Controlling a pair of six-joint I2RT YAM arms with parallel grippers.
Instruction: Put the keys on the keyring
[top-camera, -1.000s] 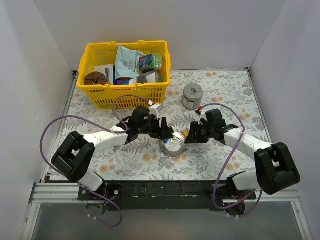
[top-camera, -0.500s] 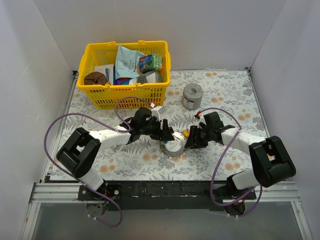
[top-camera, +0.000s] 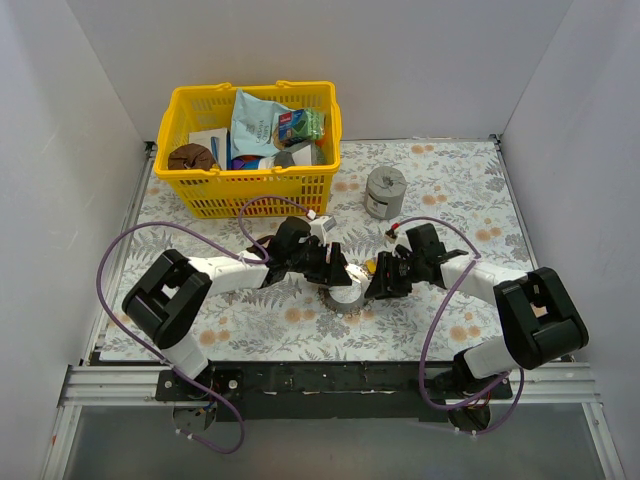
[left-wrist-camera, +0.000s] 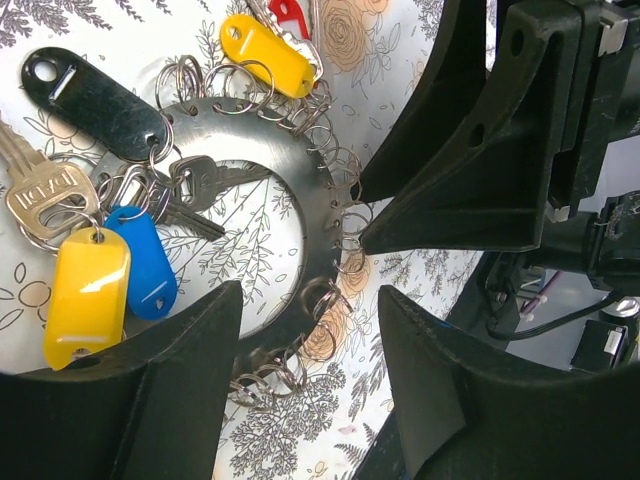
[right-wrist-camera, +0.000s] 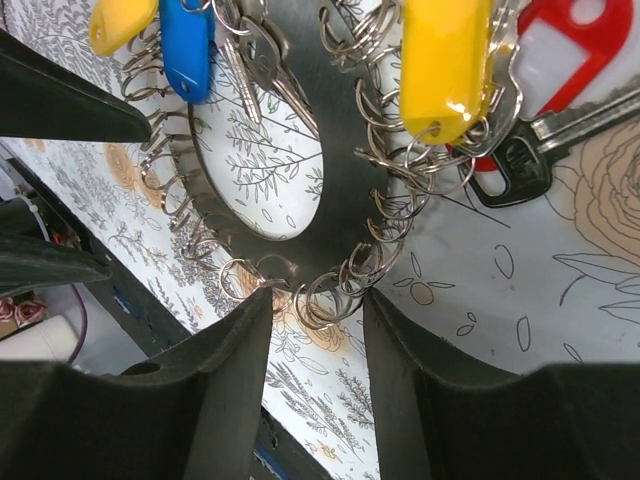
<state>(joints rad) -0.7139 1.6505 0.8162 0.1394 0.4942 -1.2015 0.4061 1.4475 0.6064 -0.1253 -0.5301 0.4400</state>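
Note:
The keyring (top-camera: 347, 294) lies flat on the floral cloth between my two grippers. It is a wide silver ring (left-wrist-camera: 315, 215) with small split rings all round its rim. Keys hang from it: a black tag (left-wrist-camera: 95, 95), yellow tags (left-wrist-camera: 85, 295) (right-wrist-camera: 445, 60), a blue tag (right-wrist-camera: 187, 40) and a red tag (right-wrist-camera: 560, 45). My left gripper (left-wrist-camera: 310, 300) (top-camera: 338, 272) is open and straddles the rim and its split rings. My right gripper (right-wrist-camera: 318, 300) (top-camera: 376, 282) is open over the opposite rim, a few split rings between its tips, the left tip touching one.
A yellow basket (top-camera: 250, 195) full of packets stands at the back left. A squat grey metal cylinder (top-camera: 385, 190) stands behind the right arm. Purple cables loop beside both arms. The right gripper's finger (left-wrist-camera: 450, 200) shows close by in the left wrist view.
My right gripper has moved down onto the keyring's rim. The left arm has edged right. Both pairs of jaws have narrowed slightly.

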